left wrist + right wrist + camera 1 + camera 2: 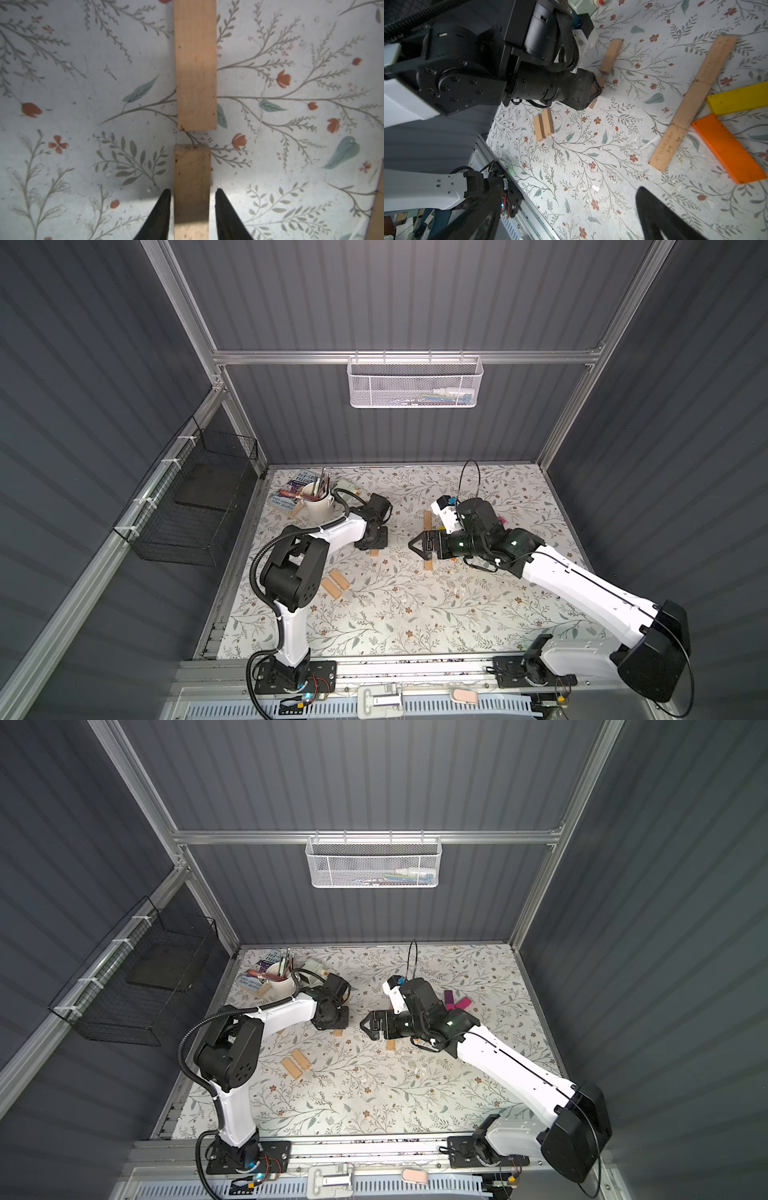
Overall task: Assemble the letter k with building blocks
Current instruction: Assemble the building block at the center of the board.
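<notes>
**Left gripper straddling a tan plank; right gripper wide open above the floral table.**

In the left wrist view the black fingers stand just off the plank's long sides with a sliver of table showing on each, so the jaws are slightly apart and not clamped. A second tan plank lies in line beyond it across a small gap, its far end cut off by the frame. In both top views the left wrist hides this pair except for one end. The right jaws hold nothing. In the top views the right arm covers most of the row of three tan planks. The right wrist view shows the row whole, with an orange plank and a yellow plank beside it; the yellow one runs out of frame. Pink and purple planks peek out behind that arm. Two loose tan planks lie side by side near the left arm.
</notes>
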You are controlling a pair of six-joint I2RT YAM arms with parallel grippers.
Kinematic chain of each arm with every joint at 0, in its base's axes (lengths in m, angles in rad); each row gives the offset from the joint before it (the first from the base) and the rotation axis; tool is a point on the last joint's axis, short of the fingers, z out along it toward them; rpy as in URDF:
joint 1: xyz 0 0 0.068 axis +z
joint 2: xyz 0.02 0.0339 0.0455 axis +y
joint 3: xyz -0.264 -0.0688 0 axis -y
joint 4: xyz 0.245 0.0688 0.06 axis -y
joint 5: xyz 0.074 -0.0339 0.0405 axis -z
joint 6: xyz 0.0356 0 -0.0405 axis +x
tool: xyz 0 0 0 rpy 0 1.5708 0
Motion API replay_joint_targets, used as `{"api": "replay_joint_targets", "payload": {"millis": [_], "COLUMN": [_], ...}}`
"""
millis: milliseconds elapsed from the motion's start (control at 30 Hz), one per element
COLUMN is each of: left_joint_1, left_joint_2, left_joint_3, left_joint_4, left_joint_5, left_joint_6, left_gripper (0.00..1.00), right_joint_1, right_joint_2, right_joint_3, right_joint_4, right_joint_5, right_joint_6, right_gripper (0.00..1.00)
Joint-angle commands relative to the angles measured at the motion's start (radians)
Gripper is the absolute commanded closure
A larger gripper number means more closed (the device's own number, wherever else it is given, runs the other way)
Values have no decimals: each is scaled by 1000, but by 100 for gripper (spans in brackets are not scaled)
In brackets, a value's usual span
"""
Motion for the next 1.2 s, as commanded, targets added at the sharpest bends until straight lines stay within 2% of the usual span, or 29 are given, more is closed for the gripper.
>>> {"api": "replay_joint_targets", "payload": {"millis": [0, 367, 1167], "left_joint_1": [2, 0, 14], "left_joint_2": [4, 40, 72], "left_joint_3": [27, 46, 77], "left_joint_4": [-31, -20, -33], "left_joint_5": [-20, -10, -27], "left_joint_6": [13, 13, -20], "left_gripper": [62, 72, 71], "right_joint_1": [4, 5, 5], "right_joint_2": [-6, -10, -5], "right_joint_3": [20, 22, 25], "right_joint_4": [-23, -28, -35], "right_joint_5": [5, 15, 23], "right_joint_6": [0, -2, -10], "right_gripper": [1, 1, 1]}}
